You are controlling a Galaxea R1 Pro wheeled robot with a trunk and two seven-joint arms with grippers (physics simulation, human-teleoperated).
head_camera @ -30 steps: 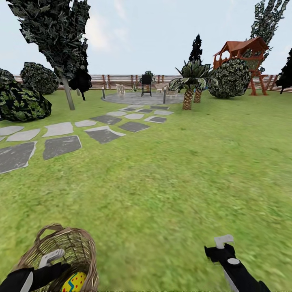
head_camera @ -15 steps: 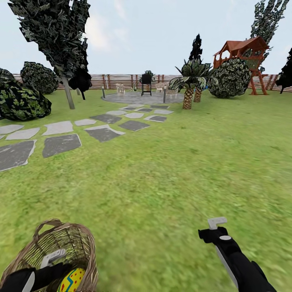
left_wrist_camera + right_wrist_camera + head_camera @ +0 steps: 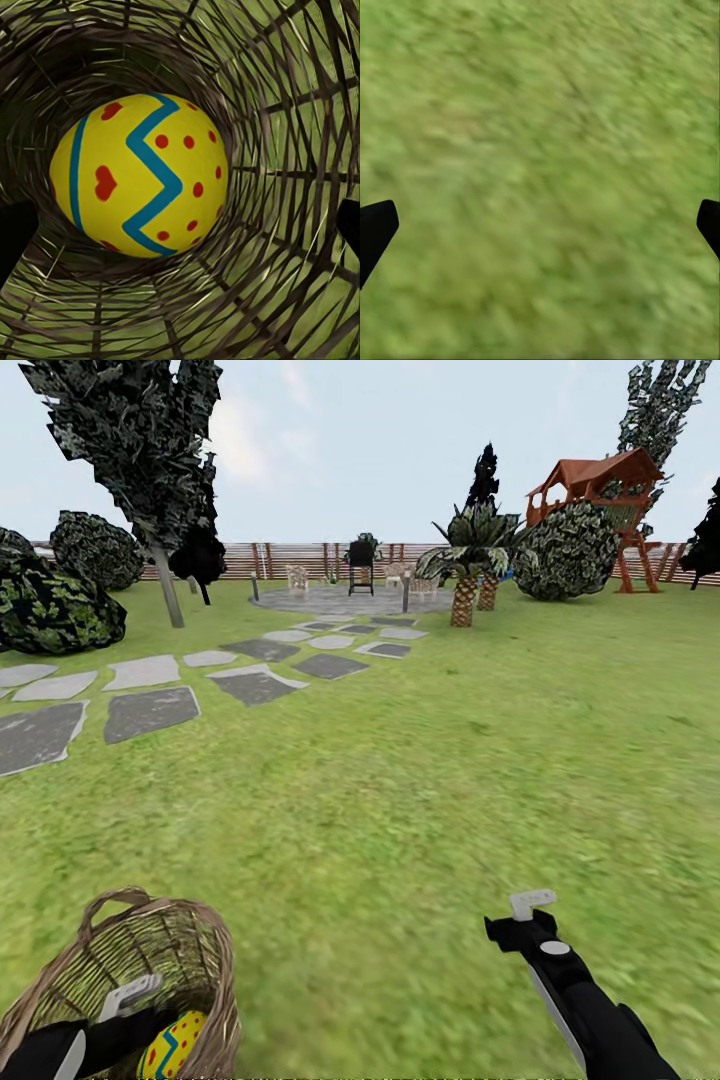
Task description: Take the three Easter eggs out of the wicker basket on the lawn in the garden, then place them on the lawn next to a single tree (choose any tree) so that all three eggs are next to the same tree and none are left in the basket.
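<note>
The basket (image 3: 150,970) is seen low at the left of the head view, on the lawn (image 3: 400,790); the left claw (image 3: 130,1000) is reached down into it, most likely so that an egg (image 3: 175,1045) can be taken out; only one egg can be seen, so how many are inside cannot be told. In the left wrist view the egg (image 3: 139,174) is seen lying deep in the basket (image 3: 285,97), yellow with a blue zigzag and red dots and hearts; the left claw (image 3: 180,236) is spread wide, with a dark finger at each edge of the picture; the egg is not touched and nothing is held. The right claw (image 3: 530,915) is held out over bare grass, well away from the basket, probably kept out of the way; in the right wrist view the right claw (image 3: 540,225) is also spread wide, with only lawn (image 3: 540,135) under it, and nothing is held. A tree (image 3: 150,480) is seen far off past the grey stones (image 3: 150,712); no egg has been set by it yet.
</note>
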